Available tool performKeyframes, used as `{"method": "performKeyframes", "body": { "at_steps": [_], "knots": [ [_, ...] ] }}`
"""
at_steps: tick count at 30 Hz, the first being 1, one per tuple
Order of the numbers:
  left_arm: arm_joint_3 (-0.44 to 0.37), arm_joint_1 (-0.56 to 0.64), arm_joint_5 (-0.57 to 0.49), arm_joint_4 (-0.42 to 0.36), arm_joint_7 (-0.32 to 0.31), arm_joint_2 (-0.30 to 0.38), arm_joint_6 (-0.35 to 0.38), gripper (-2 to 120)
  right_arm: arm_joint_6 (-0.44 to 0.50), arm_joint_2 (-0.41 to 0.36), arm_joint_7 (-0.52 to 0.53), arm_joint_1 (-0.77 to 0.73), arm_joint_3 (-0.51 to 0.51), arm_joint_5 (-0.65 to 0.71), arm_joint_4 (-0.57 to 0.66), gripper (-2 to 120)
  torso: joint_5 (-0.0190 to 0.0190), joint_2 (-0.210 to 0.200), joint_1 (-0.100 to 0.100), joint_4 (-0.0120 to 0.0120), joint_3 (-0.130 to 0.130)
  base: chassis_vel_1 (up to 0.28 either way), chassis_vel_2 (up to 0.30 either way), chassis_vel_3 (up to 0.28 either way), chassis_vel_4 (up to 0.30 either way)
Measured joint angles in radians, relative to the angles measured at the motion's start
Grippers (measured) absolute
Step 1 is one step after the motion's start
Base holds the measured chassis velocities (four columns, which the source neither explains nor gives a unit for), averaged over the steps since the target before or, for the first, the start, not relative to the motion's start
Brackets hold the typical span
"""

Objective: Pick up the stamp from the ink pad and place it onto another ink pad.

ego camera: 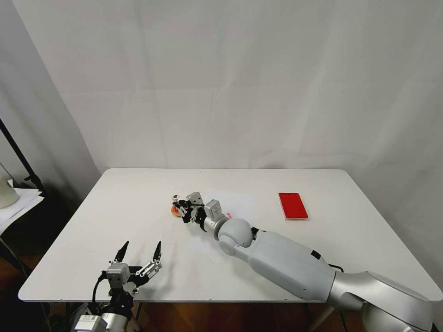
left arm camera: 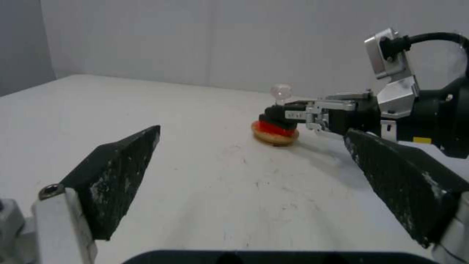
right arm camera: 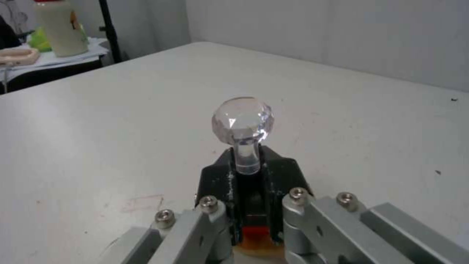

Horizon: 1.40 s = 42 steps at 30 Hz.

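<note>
Right, I've got the stamp (ego camera: 176, 199) just left of centre in the head view, sitting on the round orange pad (ego camera: 176, 210). From the left wrist view the stamp (left arm camera: 279, 110) has its black base on the red face of the round orange pad (left arm camera: 275, 133), clear knob pointing up, upright as far as I can tell. Right gripper (ego camera: 184, 210) is at the stamp, its fingers (right arm camera: 222, 183) closed on the black base from both sides; the right wrist view shows the stamp (right arm camera: 243, 126) with its clear stem and faceted knob rising between them, and a sliver of the round orange pad (right arm camera: 254, 240) below. Right arm reaches in from the lower right of the head view, diagonally across the surface (ego camera: 115, 216).

Red rectangular pad (ego camera: 292, 205) lies flat at centre right of the head view, well apart from the stamp and the gripper.

Left gripper (ego camera: 140, 252) sits at lower left of the head view, near the front edge of the surface, fingers spread wide, holding nothing. In its own wrist view the two dark fingers (left arm camera: 117, 172) frame the picture at lower left and lower right, with the right gripper (left arm camera: 281, 115) and stamp between them farther off.

Surface is white, with faint scuffs. Pale backdrop behind it.
</note>
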Motion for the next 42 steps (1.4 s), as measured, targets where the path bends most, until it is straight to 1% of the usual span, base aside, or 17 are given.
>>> {"method": "performKeyframes", "body": {
  "at_steps": [10,13,14,18,20,24,25,28,29,31,33,34,37,39,40,41,42],
  "knots": [
    [0.0,0.0,0.0,0.0,0.0,0.0,0.0,100,0.011,0.0,-0.012,-0.003,-0.004,-0.003,0.0,9,0.0,0.0,0.0,0.0,0.0,0.0,0.0,0.0,0.0],
    [0.0,0.0,0.0,0.0,0.0,0.0,0.0,100,0.011,0.004,-0.006,-0.005,-0.004,-0.001,0.003,22,0.0,0.0,0.0,0.0,0.0,0.0,0.0,0.0,0.0],
    [0.0,0.0,0.0,0.0,0.0,0.0,0.0,100,0.011,0.004,-0.006,-0.005,-0.004,-0.001,0.003,22,0.0,0.0,0.0,0.0,0.0,0.0,0.0,0.0,0.0],
    [0.0,0.0,0.0,0.0,0.0,0.0,0.0,100,0.011,0.005,0.0,0.002,-0.004,0.003,0.006,40,-0.0001,0.0,0.0,0.0,0.0,0.0,0.0,0.0,0.0],
    [0.0,0.0,0.0,0.0,0.0,0.0,0.0,100,0.011,0.005,0.0,0.003,-0.005,0.003,0.006,43,0.0,0.0,0.0,0.0,0.0,0.0,0.0,0.0,0.0],
    [0.0,0.0,0.0,0.0,0.0,0.0,0.0,100,0.009,0.006,0.003,0.004,-0.008,0.005,0.009,61,0.0,0.0,0.0,0.0,0.0,0.0,0.0,0.0,0.0],
    [0.0,0.0,0.0,0.0,0.0,0.0,0.0,100,0.009,0.006,0.003,0.004,-0.008,0.005,0.009,61,0.0,0.0,0.0,0.0,0.0,0.0,0.0,0.0,0.0],
    [0.0,0.0,0.0,0.0,0.0,0.0,0.0,100,0.007,0.002,0.007,0.004,-0.008,0.005,0.017,75,0.0,0.0,0.0,0.0001,0.0,0.0,0.0,0.0,0.0],
    [0.0,0.0,0.0,0.0,0.0,0.0,0.0,100,0.007,0.002,0.007,0.004,-0.008,0.005,0.017,75,0.0,0.0,0.0,0.0001,0.0,0.0,0.0,0.0,0.0],
    [0.0,0.0,0.0,0.0,0.0,0.0,0.0,100,0.001,-0.022,0.014,0.003,-0.01,0.003,0.042,85,0.0001,0.0,0.0,0.0002,0.0,0.0,0.0,0.0,0.0],
    [0.0,0.0,0.0,0.0,0.0,0.0,0.0,100,-0.01,-0.068,0.016,0.003,-0.014,-0.002,0.092,95,0.0,0.0,0.0,0.0001,0.0,0.0,0.0,0.0,0.0],
    [0.0,0.0,0.0,0.0,0.0,0.0,0.0,100,-0.01,-0.068,0.016,0.003,-0.014,-0.002,0.092,95,0.0,0.0,0.0,0.0001,0.0,0.0,0.0,0.0,0.0],
    [0.0,0.0,0.0,0.0,0.0,0.0,0.0,100,-0.022,-0.157,0.01,0.001,-0.016,-0.04,0.202,104,0.0003,0.0,0.0,-0.0001,0.0,0.0,0.0,0.0,0.0],
    [0.0,0.0,0.0,0.0,0.0,0.0,0.0,100,-0.025,-0.223,0.004,-0.014,-0.008,-0.071,0.288,108,0.0003,0.0,0.0,0.0,0.0,0.0,0.0,0.0,0.0],
    [0.0,0.0,0.0,0.0,0.0,0.0,0.0,100,-0.025,-0.223,0.004,-0.014,-0.008,-0.071,0.288,108,0.0003,0.0,0.0,0.0,0.0,0.0,0.0,0.0,0.0],
    [0.0,0.0,0.0,0.0,0.0,0.0,0.0,100,-0.024,-0.244,0.002,-0.022,-0.002,-0.089,0.309,110,0.0003,0.0,0.0,0.0002,0.0,0.0,0.0,0.0,0.0],
    [0.0,0.0,0.0,0.0,0.0,0.0,0.0,100,-0.013,-0.29,0.001,-0.043,0.014,-0.16,0.347,111,0.0003,0.0,0.0,0.0002,0.0,0.0,0.0,0.0,0.0]
  ]
}}
